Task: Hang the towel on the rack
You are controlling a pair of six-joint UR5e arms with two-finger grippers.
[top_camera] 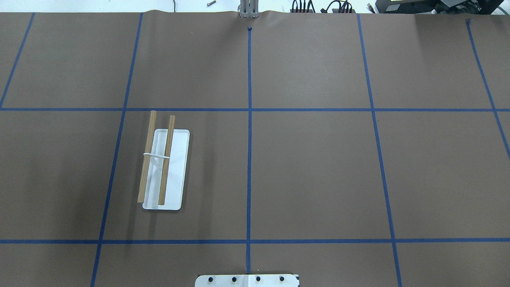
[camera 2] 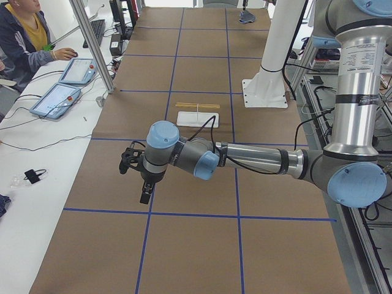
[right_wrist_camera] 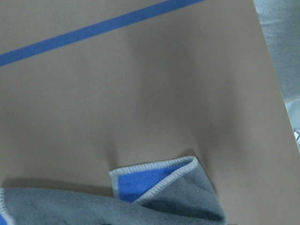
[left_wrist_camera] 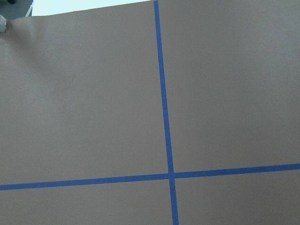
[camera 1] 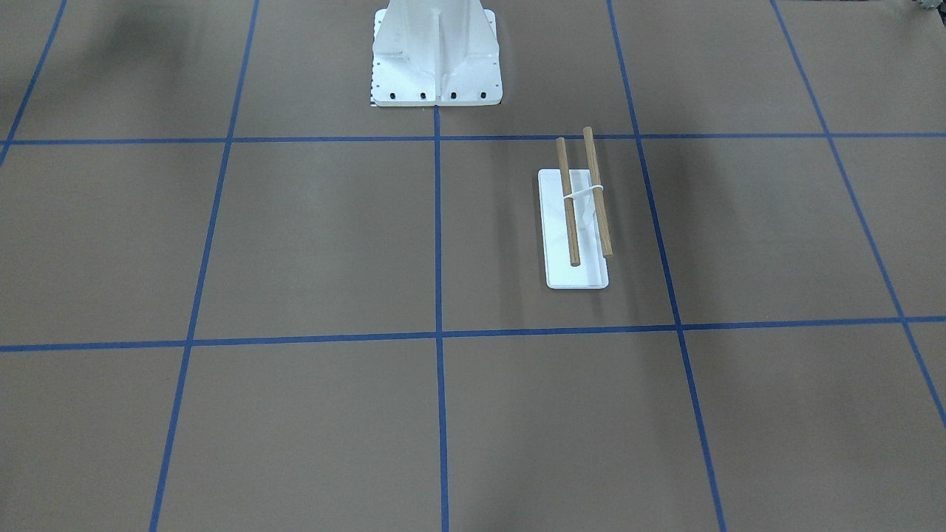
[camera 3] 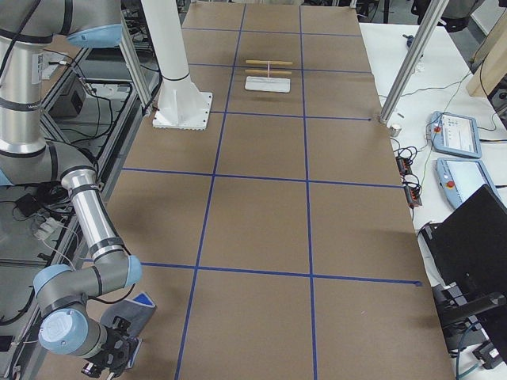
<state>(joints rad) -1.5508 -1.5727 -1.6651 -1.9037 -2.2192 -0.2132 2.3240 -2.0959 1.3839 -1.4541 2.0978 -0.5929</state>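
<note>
Towel [right_wrist_camera: 180,199] lies at the bench [top_camera: 318,179] corner by my right pincer [camera 3: 107,360], well apart from the rack [top_camera: 175,167].
Right arm folded low; left arm stretched level, left pincer [camera 2: 147,191] pointing down. I cannot tell either pincer's state.

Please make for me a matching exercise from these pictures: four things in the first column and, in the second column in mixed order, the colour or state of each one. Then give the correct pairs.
Column one
1. towel
2. rack
3. pedestal
4. tape lines

Column two
a. blue, forming a grid on the table
b. two wooden rods with nothing hung on them
c. large, white, with bolts along its base
d. grey, one corner folded back showing blue

Pairs: 1-d, 2-b, 3-c, 4-a
</note>
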